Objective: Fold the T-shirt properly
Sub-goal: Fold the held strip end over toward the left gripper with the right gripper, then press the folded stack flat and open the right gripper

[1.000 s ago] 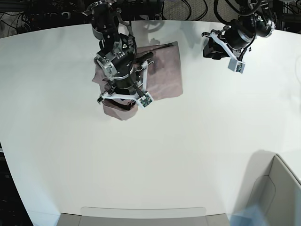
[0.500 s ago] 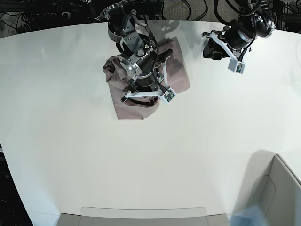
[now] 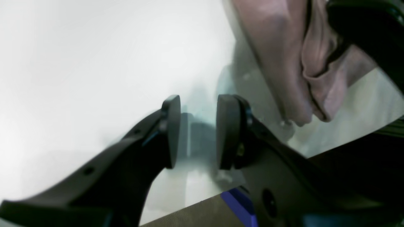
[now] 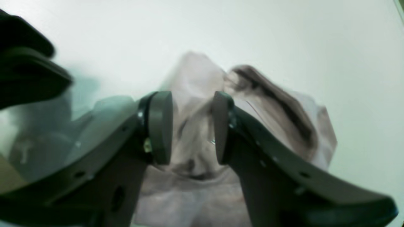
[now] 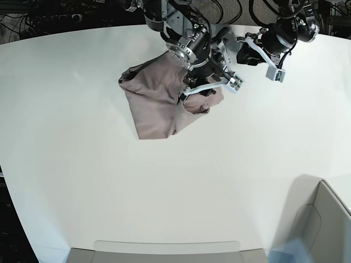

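The dusty-pink T-shirt [image 5: 153, 104] lies crumpled on the white table [image 5: 82, 164], left of centre at the back. Its right side is bunched up under my right gripper [image 5: 197, 97]. In the right wrist view the right gripper [image 4: 192, 126] has pink cloth [image 4: 192, 176] filling the space between its fingers. My left gripper [image 5: 247, 53] hangs over bare table to the right of the shirt. In the left wrist view the left gripper [image 3: 198, 126] stands a little apart with nothing between the pads. The T-shirt's edge [image 3: 284, 47] hangs at that view's upper right.
A grey bin [image 5: 323, 219] stands at the front right corner. A flat grey tray edge [image 5: 164, 249] runs along the front. Cables and dark frames lie behind the table's back edge [image 5: 66, 38].
My right gripper has swung right and back with cloth in it, pulling the shirt's right part out of its flat fold into a bunch. The left arm has barely moved.
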